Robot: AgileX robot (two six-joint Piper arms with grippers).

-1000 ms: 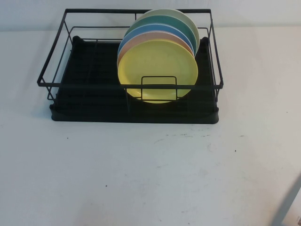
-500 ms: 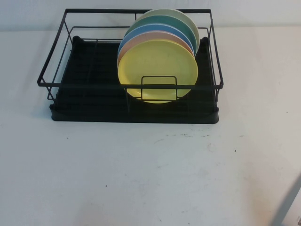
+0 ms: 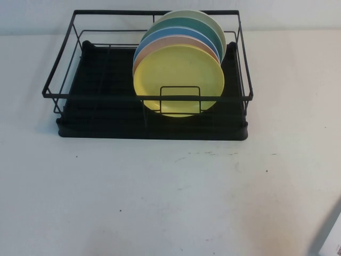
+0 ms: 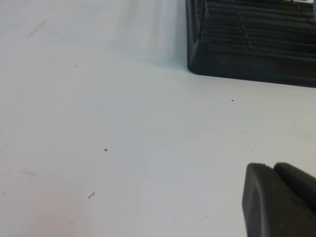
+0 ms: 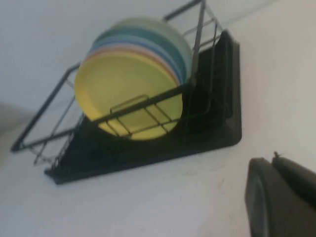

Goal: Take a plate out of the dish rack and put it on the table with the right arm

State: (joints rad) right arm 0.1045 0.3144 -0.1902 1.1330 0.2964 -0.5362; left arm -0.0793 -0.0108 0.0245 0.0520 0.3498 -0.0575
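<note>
The yellow plate (image 3: 178, 80) stands on edge at the front of a stack in the right half of the black wire dish rack (image 3: 69, 96). It also shows in the right wrist view (image 5: 126, 94), with the rack (image 5: 217, 123) around it. My right gripper (image 5: 273, 162) is shut and empty, over the white table (image 3: 160, 197) well in front of the rack's right end. The edge of a white object with a grey shadow shows at the high view's lower right corner. My left gripper (image 4: 273, 167) is shut and empty, low over the table well in front of the rack.
Behind the yellow plate stand a pale pink plate (image 3: 160, 44), a blue plate (image 3: 176, 33), a teal plate (image 3: 186, 24) and a pale green plate (image 3: 205, 18). The rack's left half holds no plates. A small wire loop (image 3: 180, 98) crosses the yellow plate's lower front.
The grey shadow by the white object at the lower right corner of the high view has changed slightly. Plates and rack have not moved.
</note>
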